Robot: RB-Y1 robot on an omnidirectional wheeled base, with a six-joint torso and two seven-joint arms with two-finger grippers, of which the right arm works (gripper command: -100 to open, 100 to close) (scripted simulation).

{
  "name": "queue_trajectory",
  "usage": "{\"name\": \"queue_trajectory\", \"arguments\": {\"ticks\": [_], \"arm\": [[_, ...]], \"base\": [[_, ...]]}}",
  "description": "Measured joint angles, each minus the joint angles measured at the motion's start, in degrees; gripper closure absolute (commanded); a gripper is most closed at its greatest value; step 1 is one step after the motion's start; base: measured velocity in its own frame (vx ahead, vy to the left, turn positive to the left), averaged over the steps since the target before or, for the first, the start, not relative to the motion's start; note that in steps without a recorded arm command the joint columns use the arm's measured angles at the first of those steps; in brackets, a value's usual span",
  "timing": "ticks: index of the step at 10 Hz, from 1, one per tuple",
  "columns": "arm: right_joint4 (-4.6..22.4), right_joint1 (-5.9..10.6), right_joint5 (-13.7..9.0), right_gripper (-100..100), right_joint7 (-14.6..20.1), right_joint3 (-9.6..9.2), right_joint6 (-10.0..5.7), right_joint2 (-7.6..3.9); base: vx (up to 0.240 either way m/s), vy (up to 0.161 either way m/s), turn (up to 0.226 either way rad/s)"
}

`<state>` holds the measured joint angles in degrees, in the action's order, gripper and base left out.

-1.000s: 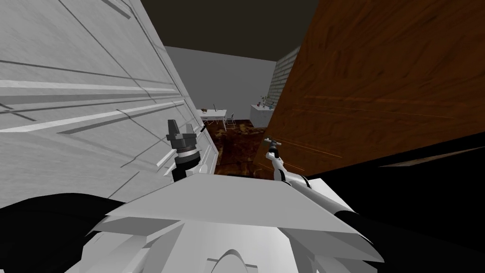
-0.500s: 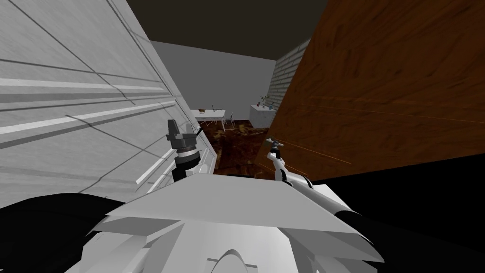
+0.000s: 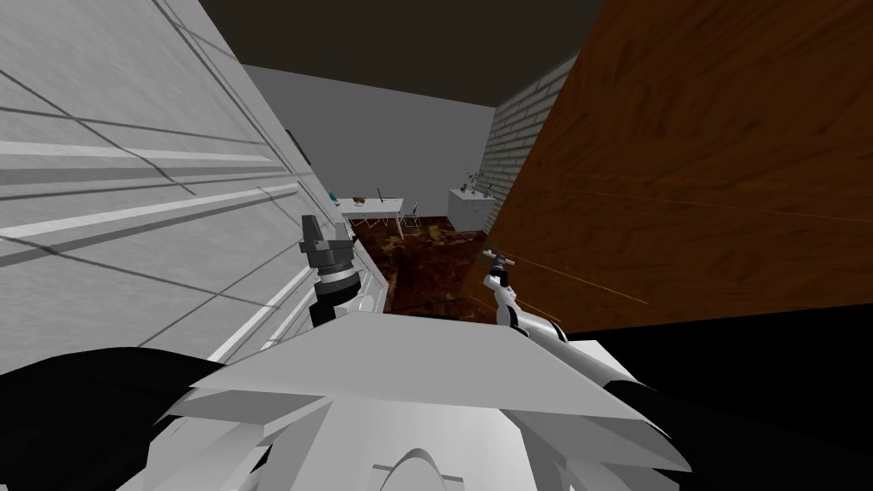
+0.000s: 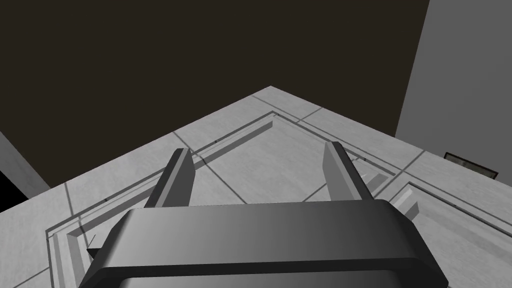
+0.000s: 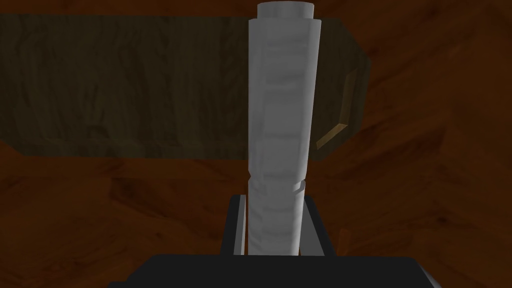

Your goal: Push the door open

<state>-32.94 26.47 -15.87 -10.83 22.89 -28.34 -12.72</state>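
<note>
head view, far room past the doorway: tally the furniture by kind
white table: 1
chair: 1
white cabinet: 1
total: 3

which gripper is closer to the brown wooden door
Right. The right gripper is at the brown door's face, jaws shut on a pale bar there. The left gripper is across the opening, beside the white panelled surface, jaws open.
</note>
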Motion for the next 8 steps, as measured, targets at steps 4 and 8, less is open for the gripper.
{"name": "queue_trajectory", "arguments": {"ticks": [4, 8], "arm": [[-0.93, -0.92, -0.65, 100, -0.41, 1.45, 0.17, -0.75], [5.57, 1.28, -1.44, 100, -0.09, 3.09, -2.66, -3.52]], "base": [[0.126, 0.024, -0.036], [0.176, 0.047, -0.065]]}}
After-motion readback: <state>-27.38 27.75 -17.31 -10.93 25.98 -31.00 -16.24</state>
